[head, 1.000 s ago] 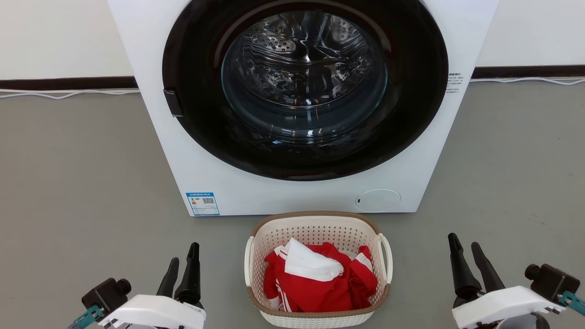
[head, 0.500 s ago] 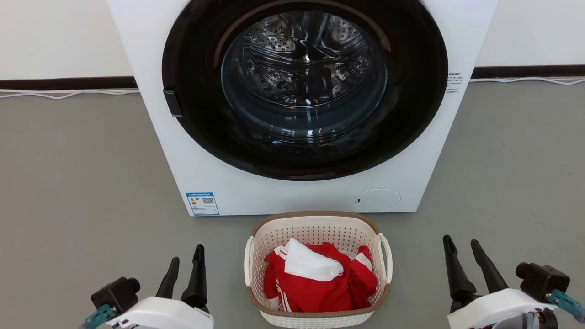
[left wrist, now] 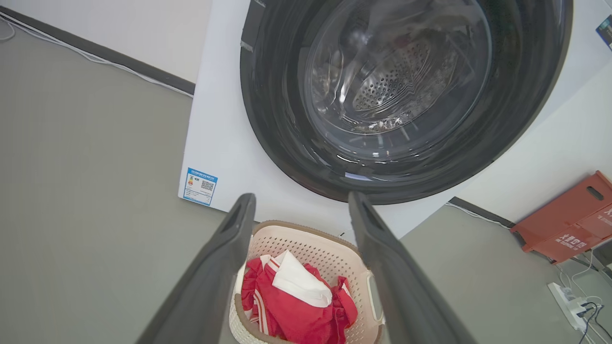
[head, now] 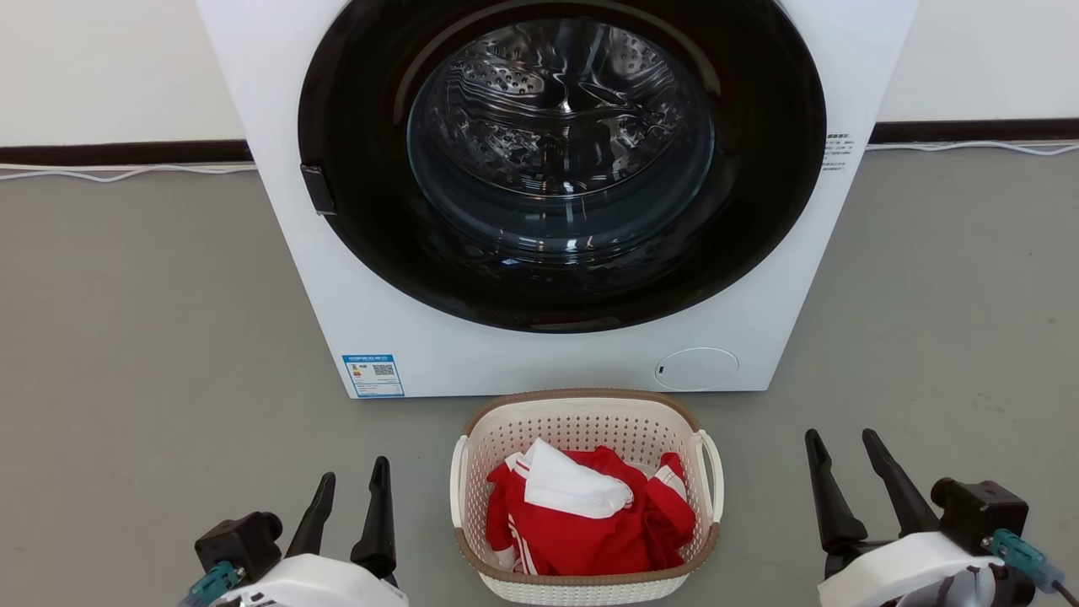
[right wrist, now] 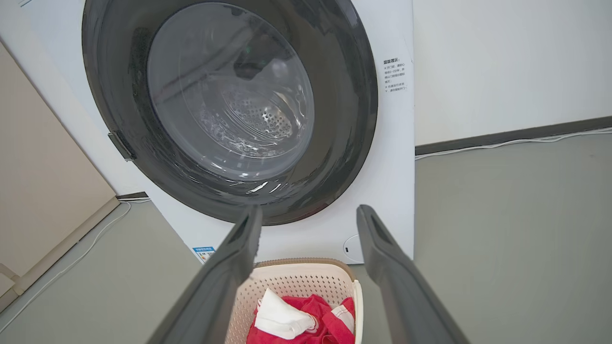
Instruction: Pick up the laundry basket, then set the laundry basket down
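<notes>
The laundry basket is cream-white and perforated, with a brown rim and white loop handles. It rests on the grey floor just in front of the washer and holds red and white clothes. My left gripper stands open to the basket's left, apart from it. To the basket's right my right gripper is open too, also clear of it. In the left wrist view the laundry basket lies between the two fingers. In the right wrist view the laundry basket shows low between the fingers.
A white front-loading washer with a dark round door stands right behind the basket. White cables run along the wall base. A red folded object and a power strip lie off to one side.
Both grippers have turned nearly in place, staying open. The basket has not moved.
</notes>
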Motion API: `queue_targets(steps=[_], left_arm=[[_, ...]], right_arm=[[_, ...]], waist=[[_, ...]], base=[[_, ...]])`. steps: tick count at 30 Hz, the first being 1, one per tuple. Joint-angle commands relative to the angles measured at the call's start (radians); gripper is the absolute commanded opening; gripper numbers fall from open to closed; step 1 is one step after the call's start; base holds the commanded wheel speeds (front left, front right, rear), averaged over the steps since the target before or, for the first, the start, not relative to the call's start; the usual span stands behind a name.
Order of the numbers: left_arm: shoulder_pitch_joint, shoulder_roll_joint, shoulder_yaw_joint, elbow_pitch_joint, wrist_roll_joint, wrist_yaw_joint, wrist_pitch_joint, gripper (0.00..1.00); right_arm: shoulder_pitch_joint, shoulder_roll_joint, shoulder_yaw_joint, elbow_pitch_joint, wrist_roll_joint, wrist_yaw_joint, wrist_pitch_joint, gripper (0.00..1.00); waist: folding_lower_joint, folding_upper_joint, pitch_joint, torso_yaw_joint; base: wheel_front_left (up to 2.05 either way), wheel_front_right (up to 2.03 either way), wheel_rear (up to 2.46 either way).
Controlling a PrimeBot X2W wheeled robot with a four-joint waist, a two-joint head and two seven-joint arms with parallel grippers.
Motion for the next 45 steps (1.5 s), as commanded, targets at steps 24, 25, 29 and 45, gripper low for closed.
queue_targets(steps=[24, 25, 29, 45], left_arm=[[-0.015, 0.013, -0.020, -0.025, 0.254, 0.036, -0.076, 1.00], [-0.016, 0.013, -0.020, -0.024, 0.254, 0.036, -0.076, 1.00], [-0.016, 0.013, -0.019, -0.020, 0.251, 0.035, -0.076, 1.00], [-0.017, 0.013, -0.020, -0.014, 0.246, 0.035, -0.076, 1.00]], right_arm=[[-0.040, -0.014, 0.039, 0.013, -0.268, 0.007, -0.084, 1.00], [-0.040, -0.014, 0.039, 0.013, -0.267, 0.007, -0.084, 1.00], [-0.040, -0.012, 0.030, 0.016, -0.261, 0.007, -0.084, 1.00], [-0.039, -0.007, 0.010, 0.019, -0.257, 0.007, -0.084, 1.00]], waist=[[-0.0001, 0.0000, -0.002, 0.000], [-0.0001, 0.0000, -0.002, 0.000], [-0.0001, 0.0000, -0.003, -0.001], [-0.0001, 0.0000, 0.006, -0.001]], base=[[0.00, 0.00, 0.00], [0.00, 0.00, 0.00], [0.00, 0.00, 0.00], [0.00, 0.00, 0.00]])
